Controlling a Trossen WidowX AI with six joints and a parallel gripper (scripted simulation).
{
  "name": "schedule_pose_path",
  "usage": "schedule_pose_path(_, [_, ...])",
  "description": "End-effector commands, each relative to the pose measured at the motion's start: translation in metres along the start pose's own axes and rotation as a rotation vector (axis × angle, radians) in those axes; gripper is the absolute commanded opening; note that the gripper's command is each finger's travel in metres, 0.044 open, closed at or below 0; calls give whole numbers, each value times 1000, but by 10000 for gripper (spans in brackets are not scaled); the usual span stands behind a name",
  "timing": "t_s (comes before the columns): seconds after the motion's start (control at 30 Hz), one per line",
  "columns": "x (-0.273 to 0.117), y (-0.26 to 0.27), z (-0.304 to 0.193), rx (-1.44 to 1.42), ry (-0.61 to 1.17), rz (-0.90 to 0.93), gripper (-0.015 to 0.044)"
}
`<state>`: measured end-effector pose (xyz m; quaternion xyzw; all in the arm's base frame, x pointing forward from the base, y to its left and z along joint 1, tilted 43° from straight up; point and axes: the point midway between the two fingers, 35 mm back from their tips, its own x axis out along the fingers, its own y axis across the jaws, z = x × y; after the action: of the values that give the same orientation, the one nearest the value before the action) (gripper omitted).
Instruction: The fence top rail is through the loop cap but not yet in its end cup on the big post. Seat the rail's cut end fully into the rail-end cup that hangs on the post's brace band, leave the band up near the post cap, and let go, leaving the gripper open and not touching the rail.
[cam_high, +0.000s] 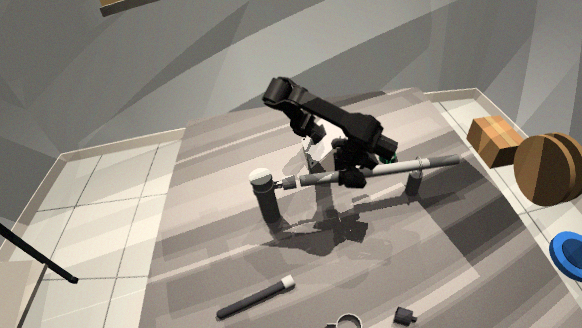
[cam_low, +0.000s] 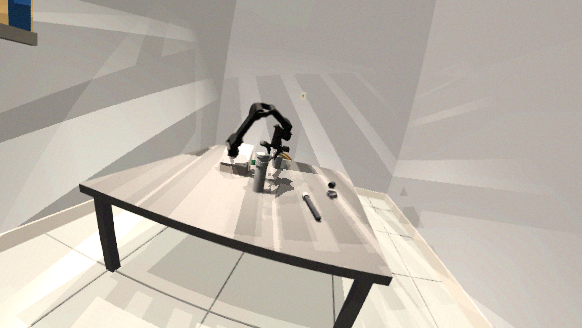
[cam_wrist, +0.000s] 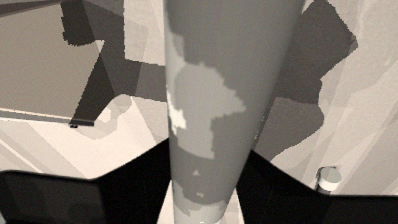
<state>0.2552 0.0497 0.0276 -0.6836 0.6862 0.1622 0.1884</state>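
The big post (cam_high: 268, 206) (cam_low: 259, 176) stands upright with a pale cap (cam_high: 260, 176). The small grey rail-end cup (cam_high: 289, 182) sticks out from the post's band near the cap. The rail (cam_high: 392, 168) (cam_wrist: 225, 55) runs nearly level, its left end in line with the cup. A narrow light gap shows between cup and rail end. The far part passes through the loop on the short post (cam_high: 413, 185). My gripper (cam_high: 349, 175) (cam_wrist: 204, 144) is shut on the rail between the two posts; in the exterior view it is small, behind the big post.
A dark bar with a white end (cam_high: 250, 301) (cam_low: 312, 207) lies in front of the posts. A loose ring (cam_high: 348, 314) and a small dark fitting (cam_high: 403, 316) lie near it. A pale box (cam_low: 236, 164) stands behind the rail, by the arm's base.
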Motion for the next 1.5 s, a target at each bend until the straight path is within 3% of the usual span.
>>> schedule_pose_path(0.0, [0,-1,-8,4,3,-9,0])
schedule_pose_path(1.47, [5,0,-18,1,5,-5,0])
